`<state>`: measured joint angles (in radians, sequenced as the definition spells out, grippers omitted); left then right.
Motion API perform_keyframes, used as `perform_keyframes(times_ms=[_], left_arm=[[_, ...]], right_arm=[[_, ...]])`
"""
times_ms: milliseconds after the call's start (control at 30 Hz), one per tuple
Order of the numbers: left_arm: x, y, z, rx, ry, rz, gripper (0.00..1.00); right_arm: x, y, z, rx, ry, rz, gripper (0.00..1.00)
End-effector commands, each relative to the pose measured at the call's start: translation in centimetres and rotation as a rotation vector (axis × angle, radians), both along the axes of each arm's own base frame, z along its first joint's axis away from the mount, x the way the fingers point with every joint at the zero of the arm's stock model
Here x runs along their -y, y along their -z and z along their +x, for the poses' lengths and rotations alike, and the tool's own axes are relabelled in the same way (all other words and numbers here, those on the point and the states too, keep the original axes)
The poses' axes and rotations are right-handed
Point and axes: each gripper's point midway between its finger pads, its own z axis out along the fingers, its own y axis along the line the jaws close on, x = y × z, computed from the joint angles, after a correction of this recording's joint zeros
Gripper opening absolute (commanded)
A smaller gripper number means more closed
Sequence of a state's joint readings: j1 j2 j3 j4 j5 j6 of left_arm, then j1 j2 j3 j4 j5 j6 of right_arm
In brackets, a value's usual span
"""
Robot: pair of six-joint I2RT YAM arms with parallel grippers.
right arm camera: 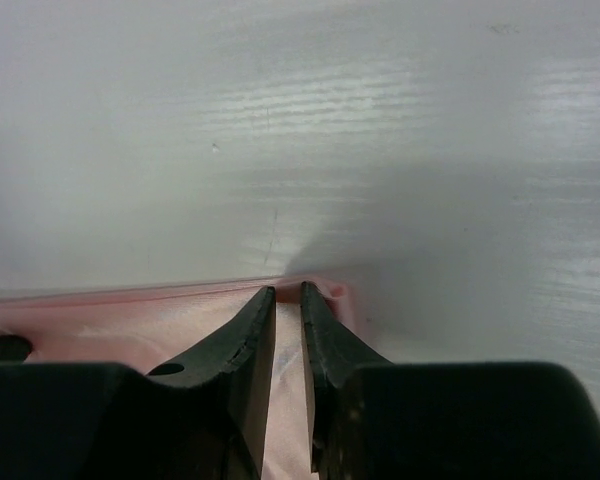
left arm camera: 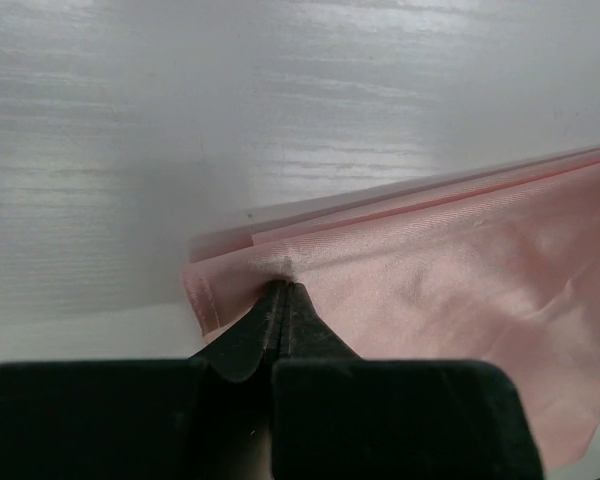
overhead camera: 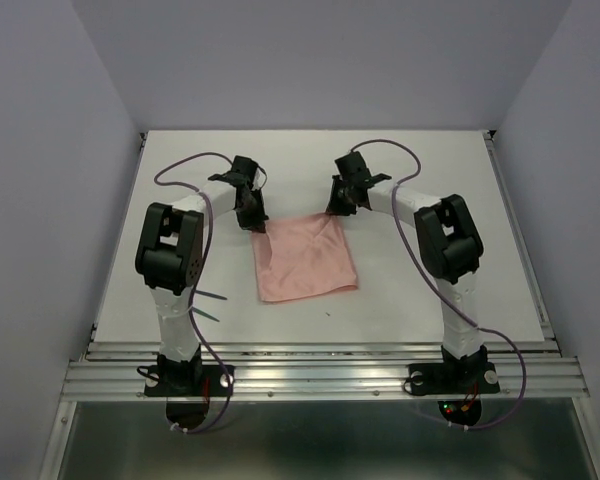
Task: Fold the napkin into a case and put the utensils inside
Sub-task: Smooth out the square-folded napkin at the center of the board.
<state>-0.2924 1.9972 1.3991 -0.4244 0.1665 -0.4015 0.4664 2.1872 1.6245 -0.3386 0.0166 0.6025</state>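
Nearest, on the white table (overhead camera: 430,290) just beside the L arm's upright link, lie the thin teal-green plastic utensils (overhead camera: 212,297). They are well apart from the cloth. Purple cables (overhead camera: 412,250) loop along both arms.

Mid-table, betw. the two arms, is the soft salmon-pink cloth napkin (overhead camera: 305,262), roughly square and creased. Its near edge lies on the surface. L wrist view shows the napkin (left arm camera: 460,270) w/ more than one layer stacked along its far edge.

At the far L corner, the left gripper (overhead camera: 252,222) (left arm camera: 285,290) is clenched tight, jaws pressed together on the bunched corner.

At the far R corner, the right gripper (overhead camera: 337,208) (right arm camera: 287,292) pinches the napkin (right arm camera: 110,325). Its jaws are nearly together, pink cloth fills the narrow slot, and the corner pokes out just past the R finger.

Beyond both grippers there is only table.
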Motion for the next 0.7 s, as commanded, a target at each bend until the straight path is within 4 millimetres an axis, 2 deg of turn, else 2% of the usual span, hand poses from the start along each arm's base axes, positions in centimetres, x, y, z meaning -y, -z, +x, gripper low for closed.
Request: perform_keyframes(times_ms=[0, 67, 100, 200, 300, 333, 400, 433, 500, 533, 600, 633, 667], left_arm=[[0.1, -2.8, -1.5, 0.022, 0.037, -0.043, 0.00], [0.3, -3.5, -1.9, 0.029, 0.045, -0.059, 0.00], [0.4, -4.3, -2.2, 0.039, 0.050, -0.073, 0.00], [0.4, -5.3, -3.0, 0.046, 0.061, -0.087, 0.00], [0.4, -4.9, -4.7, 0.014, 0.085, -0.094, 0.00], [0.3, -4.6, -5.6, -0.002, 0.090, -0.092, 0.00], [0.8, -4.1, -7.4, -0.037, 0.124, -0.095, 0.00], [0.8, -3.7, -8.7, -0.059, 0.136, -0.094, 0.00], [1.9, -3.3, -10.8, -0.099, 0.179, -0.118, 0.00], [1.9, -2.8, -12.2, -0.125, 0.185, -0.120, 0.00], [2.6, -2.6, -13.9, -0.153, 0.193, -0.131, 0.00], [2.5, -1.9, -15.1, -0.184, 0.190, -0.129, 0.00], [2.7, -1.7, -15.6, -0.198, 0.190, -0.135, 0.00]], right_arm=[[0.2, -2.3, -1.4, 0.008, -0.077, 0.051, 0.23], [-0.3, -3.9, -1.6, 0.032, -0.100, 0.080, 0.23], [-0.3, -5.5, -1.7, 0.060, -0.104, 0.093, 0.24], [0.2, -7.4, -2.8, 0.085, -0.113, 0.106, 0.24], [0.7, -7.8, -4.5, 0.073, -0.123, 0.113, 0.24], [0.9, -7.5, -6.1, 0.056, -0.132, 0.110, 0.24], [1.0, -7.1, -8.0, 0.034, -0.151, 0.108, 0.24], [1.2, -6.6, -9.9, 0.015, -0.168, 0.102, 0.24], [1.2, -6.0, -12.0, -0.014, -0.190, 0.099, 0.24], [1.2, -5.3, -14.1, -0.045, -0.221, 0.106, 0.24], [0.7, -4.9, -16.2, -0.065, -0.285, 0.115, 0.25], [0.2, -4.7, -18.1, -0.071, -0.351, 0.112, 0.26], [0.2, -4.5, -18.8, -0.075, -0.371, 0.104, 0.26]])
